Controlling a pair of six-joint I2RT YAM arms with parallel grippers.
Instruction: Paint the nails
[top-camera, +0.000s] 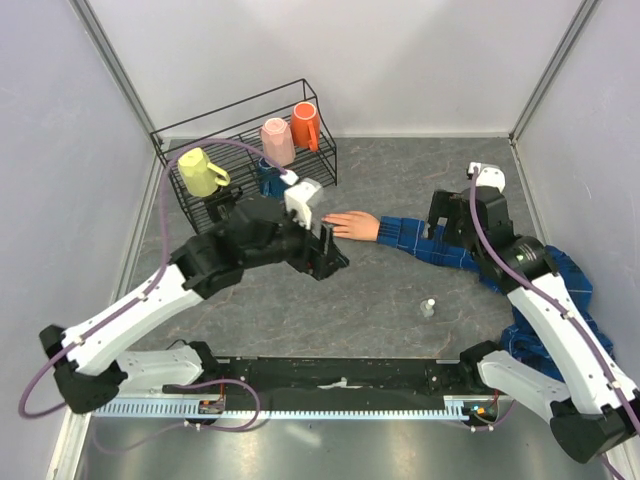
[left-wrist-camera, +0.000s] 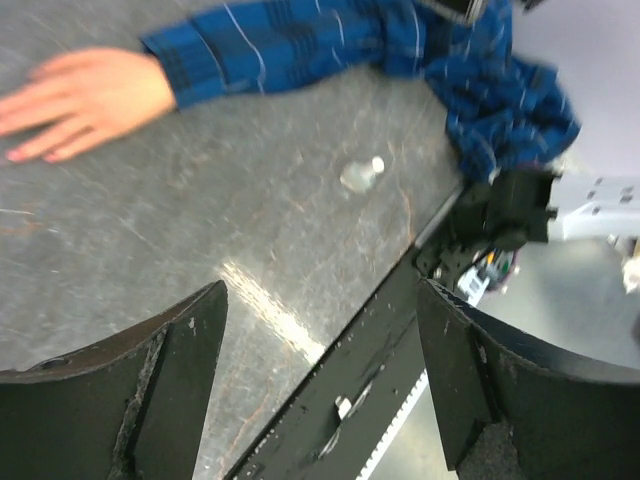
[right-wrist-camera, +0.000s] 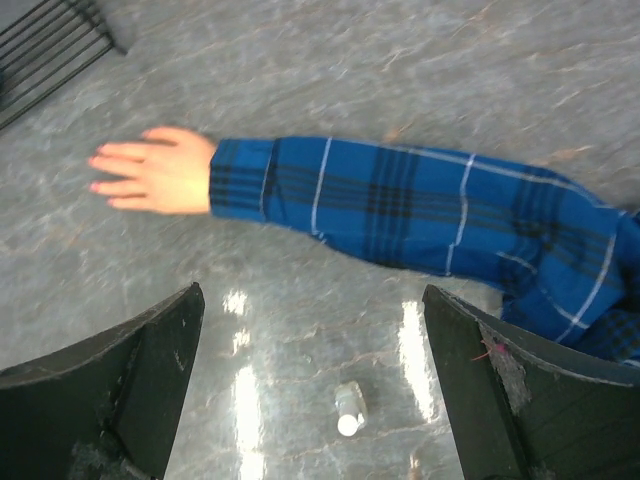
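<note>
Nails (left-wrist-camera: 14, 154) clearest from right wrist, mugs (top-camera: 203, 172) overhead only, left gripper (left-wrist-camera: 320, 292), right gripper (right-wrist-camera: 312, 292) apart.

Robot lab test cell
White panel walls (top-camera: 400, 60) box in a grey table (top-camera: 380, 300) with a black mounting rail (top-camera: 340, 378).

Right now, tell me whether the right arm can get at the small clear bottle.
Probably yes. The right tool is open and holds nothing, and the bottle stands alone on bare table, apart from the plaid sleeve, with nothing over it.
</note>
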